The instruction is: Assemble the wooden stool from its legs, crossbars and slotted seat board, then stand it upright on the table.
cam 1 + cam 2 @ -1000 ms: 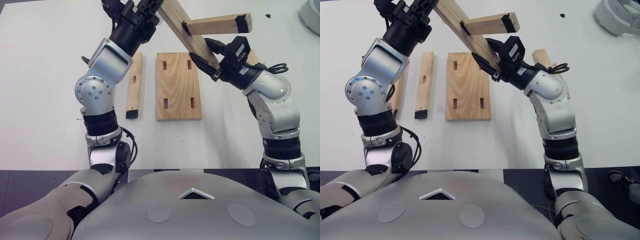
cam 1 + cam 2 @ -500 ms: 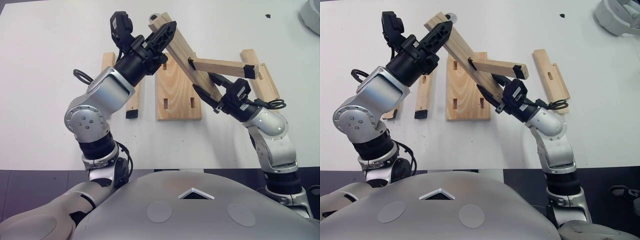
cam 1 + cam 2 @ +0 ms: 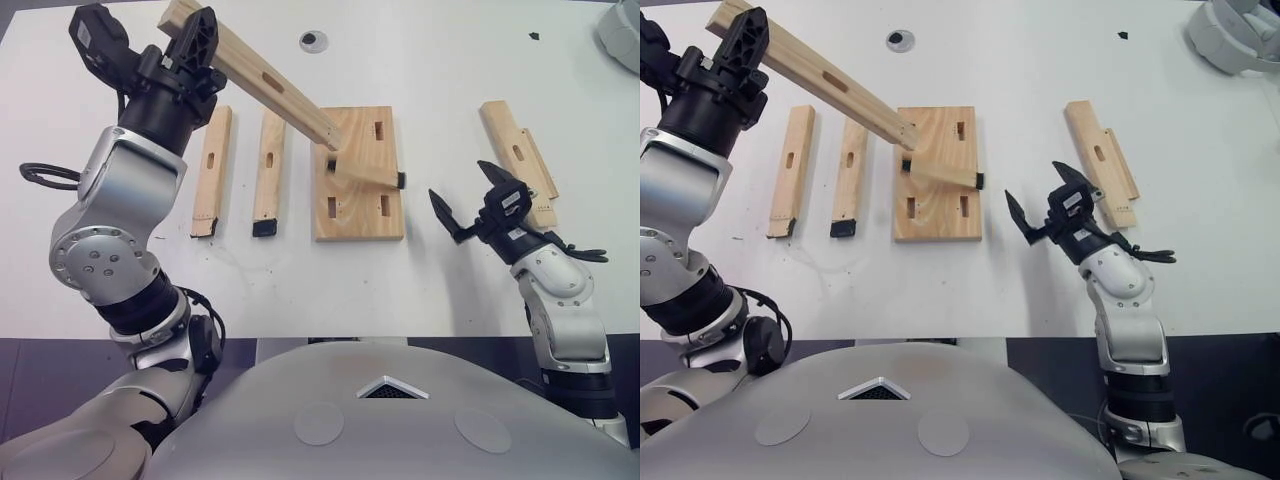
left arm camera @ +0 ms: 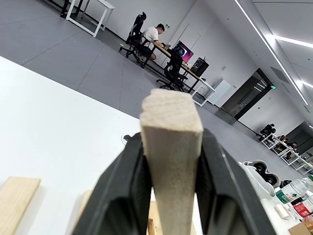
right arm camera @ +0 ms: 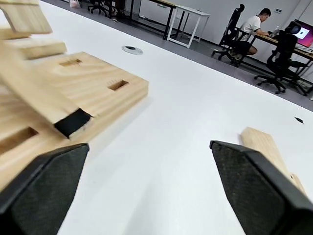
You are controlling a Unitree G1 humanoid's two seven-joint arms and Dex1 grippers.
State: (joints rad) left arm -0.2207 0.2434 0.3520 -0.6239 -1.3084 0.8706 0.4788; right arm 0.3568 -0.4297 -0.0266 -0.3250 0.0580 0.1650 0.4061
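My left gripper is shut on the upper end of a long slotted wooden leg, held up at the far left and sloping down to the right. A short crossbar with a black end cap has come out of the leg and lies over the slotted seat board, which is flat on the table. In the left wrist view the leg's end sits between the two black fingers. My right gripper is open and holds nothing, just right of the board.
Two more slotted legs lie left of the board. Another leg lies at the right, beyond my right gripper. A round grommet is at the back, and a white object at the far right corner.
My right gripper let go of the leg, opened and dropped back to the right. The left arm swung the leg leftward, and the loose crossbar came down over the seat board.
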